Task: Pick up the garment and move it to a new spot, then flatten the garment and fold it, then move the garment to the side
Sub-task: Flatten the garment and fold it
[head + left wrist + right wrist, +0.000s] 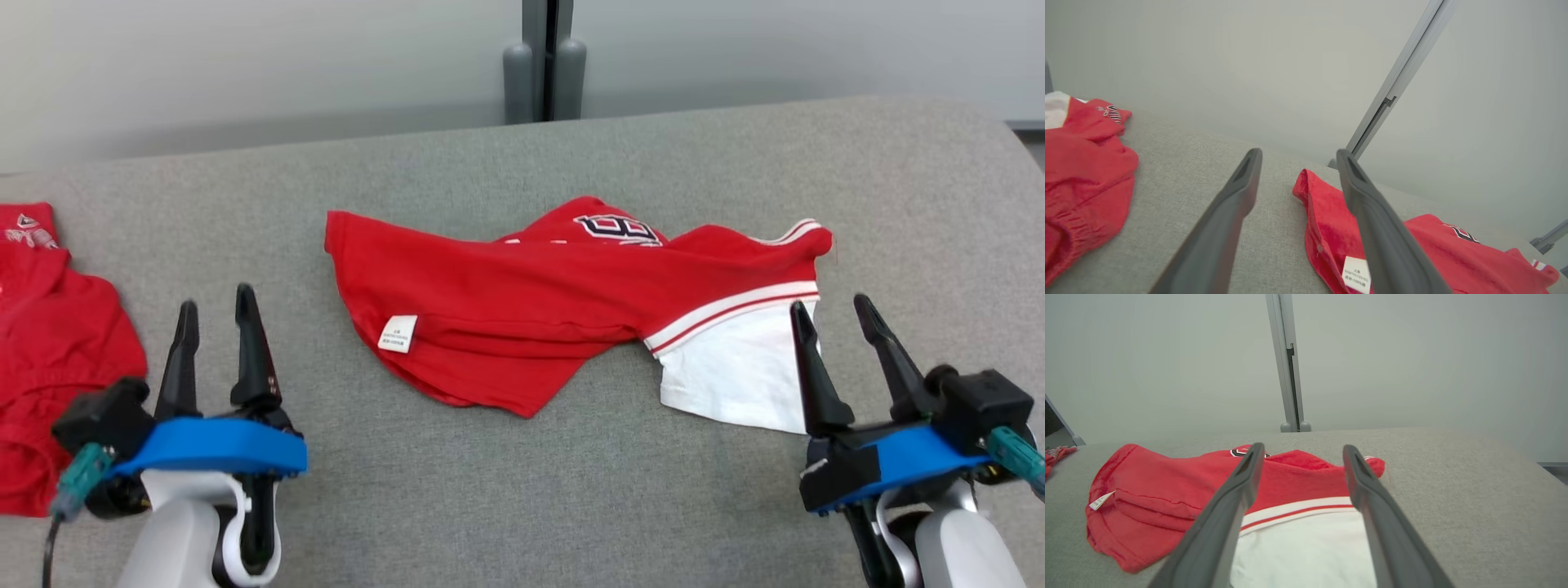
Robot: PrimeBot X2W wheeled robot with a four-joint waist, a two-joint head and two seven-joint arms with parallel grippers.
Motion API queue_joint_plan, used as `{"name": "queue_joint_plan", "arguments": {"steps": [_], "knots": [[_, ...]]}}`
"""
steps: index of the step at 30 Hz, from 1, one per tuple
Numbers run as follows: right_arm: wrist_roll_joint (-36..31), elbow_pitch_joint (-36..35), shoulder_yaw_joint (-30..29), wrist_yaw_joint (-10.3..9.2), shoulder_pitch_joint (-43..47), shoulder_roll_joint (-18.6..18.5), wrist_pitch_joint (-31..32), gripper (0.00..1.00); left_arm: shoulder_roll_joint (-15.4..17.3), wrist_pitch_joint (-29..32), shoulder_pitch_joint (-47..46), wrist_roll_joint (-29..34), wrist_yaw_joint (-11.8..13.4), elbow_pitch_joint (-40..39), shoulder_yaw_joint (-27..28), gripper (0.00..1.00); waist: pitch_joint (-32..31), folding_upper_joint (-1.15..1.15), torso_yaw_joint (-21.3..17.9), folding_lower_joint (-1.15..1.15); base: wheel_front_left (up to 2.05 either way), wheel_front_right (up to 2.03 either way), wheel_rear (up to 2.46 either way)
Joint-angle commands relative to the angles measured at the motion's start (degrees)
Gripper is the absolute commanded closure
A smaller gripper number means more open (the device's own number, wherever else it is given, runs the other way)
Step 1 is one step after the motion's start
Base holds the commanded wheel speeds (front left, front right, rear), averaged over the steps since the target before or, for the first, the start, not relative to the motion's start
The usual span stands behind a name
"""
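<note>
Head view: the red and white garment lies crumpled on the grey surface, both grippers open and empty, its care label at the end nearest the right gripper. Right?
One thing is wrong: the care label sits at the garment end nearest the left gripper, as the head view shows. The white panel is what lies by the right gripper. Both grippers are open and empty.

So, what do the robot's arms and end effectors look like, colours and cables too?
The left end effector and right end effector match: two long, tapering dark fingers on a bright blue bracket, above a pale forearm. Each carries a black block with a teal connector on its outer side; a dark cable runs from the left one. Black tape covers part of the right bracket.
</note>
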Motion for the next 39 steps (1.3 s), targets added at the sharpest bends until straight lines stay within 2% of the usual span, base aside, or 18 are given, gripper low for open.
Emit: {"name": "queue_joint_plan", "arguments": {"steps": [1, 5, 10, 19, 26, 31, 37, 39], "knots": [[-0.5, 0.0, -1.2, 0.03, 1.9, -0.1, 0.8, 0.0, 0.3, -0.3, 2.9, 2.6, 1.7, -1.9, 0.4, 0.0, -1.7, 0.0, -0.2, 0.01, 0.0, 0.0, 0.0], [-1.0, 0.2, -2.6, 0.03, 4.0, -0.1, 1.6, 0.0, 1.0, -0.4, 6.6, 6.0, 3.7, -4.8, 0.0, 0.0, -3.2, 0.0, 0.1, 0.01, 0.0, 0.0, 0.0], [-1.5, 0.6, -4.0, 0.03, 6.5, -0.1, 2.5, 0.0, 2.5, -0.4, 10.9, 8.9, 4.6, -8.1, -0.2, 0.0, -4.8, 0.0, 0.4, 0.01, 0.0, 0.0, 0.0], [-0.8, 0.6, -4.8, 0.03, 8.1, -0.1, 3.4, 0.0, 3.1, 1.7, 15.0, 9.5, 6.6, -12.4, -0.8, 0.0, -6.6, 0.0, 0.9, 0.01, 0.0, 0.0, 0.0], [-0.5, 0.3, -4.3, 0.03, 8.1, -0.1, 3.7, 0.0, 3.5, 3.1, 15.7, 9.7, 7.1, -14.0, -1.7, 0.0, -6.6, 0.0, 0.8, 0.01, 0.0, 0.0, 0.0], [-0.8, -0.4, -6.7, 0.03, 7.4, -0.1, 5.6, 0.0, 4.1, 4.0, 15.0, 9.6, 6.5, -13.8, -2.2, 0.0, -5.7, 0.0, 0.5, 0.01, 0.0, 0.0, 0.0], [-2.9, 0.8, -10.2, 0.03, 5.5, -0.1, 14.2, 0.0, 4.0, 7.5, 11.3, 10.2, 5.4, -12.0, -5.0, 0.0, -3.3, 0.0, 0.1, 0.01, 0.0, 0.0, 0.0], [-4.2, 2.7, -10.0, 0.03, 3.6, -0.1, 16.4, 0.0, 3.9, 9.9, 7.8, 10.5, 4.3, -8.4, -6.5, 0.0, -1.5, 0.0, 0.1, 0.01, 0.0, 0.0, 0.0]]}}
